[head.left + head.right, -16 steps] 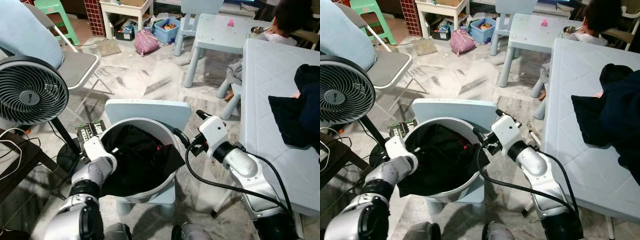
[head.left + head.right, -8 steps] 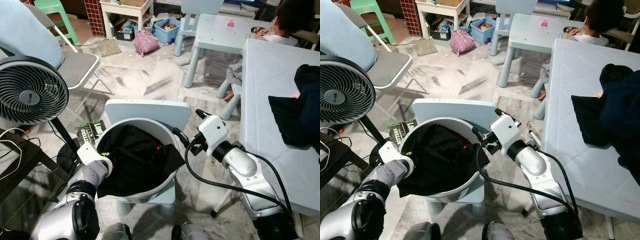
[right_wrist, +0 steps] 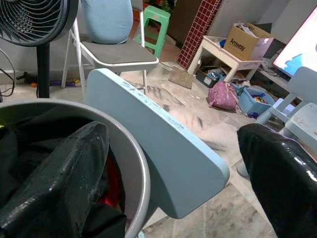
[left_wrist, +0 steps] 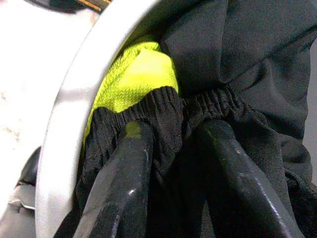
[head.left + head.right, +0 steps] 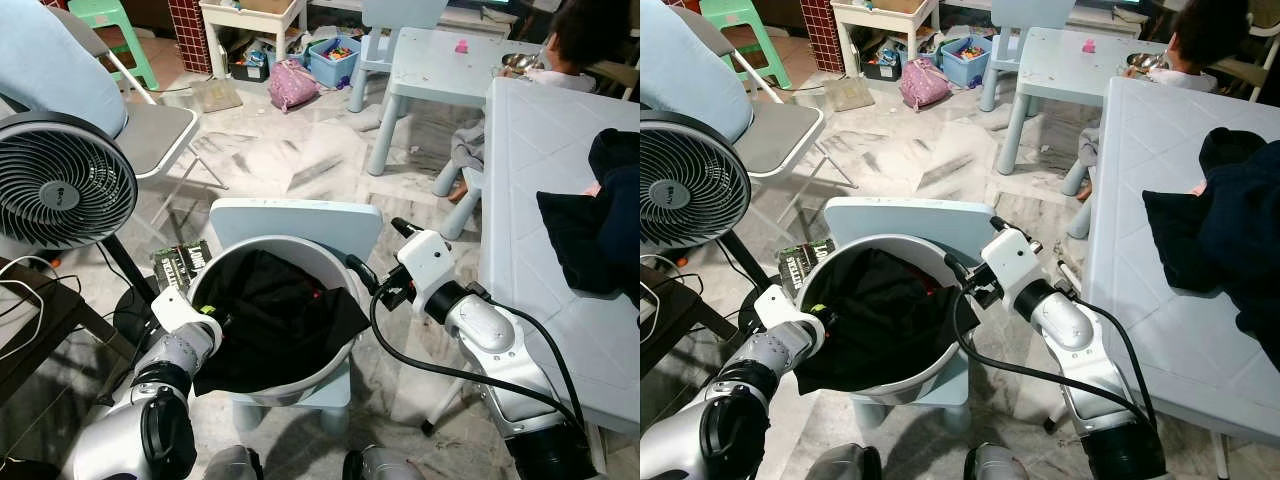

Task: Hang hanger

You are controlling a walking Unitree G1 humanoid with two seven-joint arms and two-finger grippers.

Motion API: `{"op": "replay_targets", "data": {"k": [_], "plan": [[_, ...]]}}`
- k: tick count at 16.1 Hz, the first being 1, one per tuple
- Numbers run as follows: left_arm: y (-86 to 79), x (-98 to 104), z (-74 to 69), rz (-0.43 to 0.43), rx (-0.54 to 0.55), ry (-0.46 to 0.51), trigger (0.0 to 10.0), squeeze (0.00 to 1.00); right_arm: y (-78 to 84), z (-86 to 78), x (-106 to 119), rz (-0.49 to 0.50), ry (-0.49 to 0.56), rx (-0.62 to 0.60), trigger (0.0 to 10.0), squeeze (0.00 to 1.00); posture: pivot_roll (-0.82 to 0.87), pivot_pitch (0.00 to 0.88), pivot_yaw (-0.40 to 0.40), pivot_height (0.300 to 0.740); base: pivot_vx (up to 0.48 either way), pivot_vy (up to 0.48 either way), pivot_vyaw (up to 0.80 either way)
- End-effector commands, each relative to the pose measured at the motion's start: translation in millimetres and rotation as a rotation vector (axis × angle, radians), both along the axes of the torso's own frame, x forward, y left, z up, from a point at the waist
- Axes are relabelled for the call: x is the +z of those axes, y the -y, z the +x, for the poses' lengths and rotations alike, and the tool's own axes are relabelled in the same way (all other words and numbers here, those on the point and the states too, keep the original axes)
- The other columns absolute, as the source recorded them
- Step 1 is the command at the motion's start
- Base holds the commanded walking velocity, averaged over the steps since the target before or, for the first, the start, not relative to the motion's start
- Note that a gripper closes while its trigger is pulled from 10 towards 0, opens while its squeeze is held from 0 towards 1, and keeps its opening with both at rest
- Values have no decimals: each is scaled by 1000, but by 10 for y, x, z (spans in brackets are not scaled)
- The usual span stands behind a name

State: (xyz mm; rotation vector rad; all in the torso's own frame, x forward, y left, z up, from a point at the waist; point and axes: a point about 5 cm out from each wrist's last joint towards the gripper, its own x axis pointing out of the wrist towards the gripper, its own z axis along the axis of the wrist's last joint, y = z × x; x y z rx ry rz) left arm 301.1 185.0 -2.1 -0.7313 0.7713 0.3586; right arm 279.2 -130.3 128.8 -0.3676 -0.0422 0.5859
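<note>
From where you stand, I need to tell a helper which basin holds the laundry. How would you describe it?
Look to the right of the black standing fan, in front of the pale blue child's chair. There sits a round white basin on the chair's seat, heaped with black clothes. The left hand reaches over its rim, and nothing else nearby is round and white.

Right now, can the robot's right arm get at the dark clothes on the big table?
Probably yes. The right gripper is open beside the basin, the dark clothes lie on the table to its right, and nothing stands between.
</note>
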Motion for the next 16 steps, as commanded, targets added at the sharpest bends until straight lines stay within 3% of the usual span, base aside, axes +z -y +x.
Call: {"op": "replay_targets", "data": {"k": [1,4,8,11,16], "plan": [[-33,-2,-3,30,-11,-7,0,0,-5,13,43,-6,22,10,10000,0,-79,48,-22,740,0,0,0],[-63,4,0,61,-17,-6,0,0,-8,17,40,-5,22,8,10000,0,-79,44,-17,740,0,0,0],[-163,50,31,228,-73,19,0,0,-10,25,39,-2,25,3,10000,0,-79,35,-13,740,0,0,0],[-244,292,217,509,-219,140,0,0,-8,36,40,0,28,0,10000,0,-76,32,-11,740,0,0,0],[-132,632,446,799,-363,331,0,0,-38,54,31,11,30,-4,10000,0,-62,24,-1,740,0,0,0]]}}
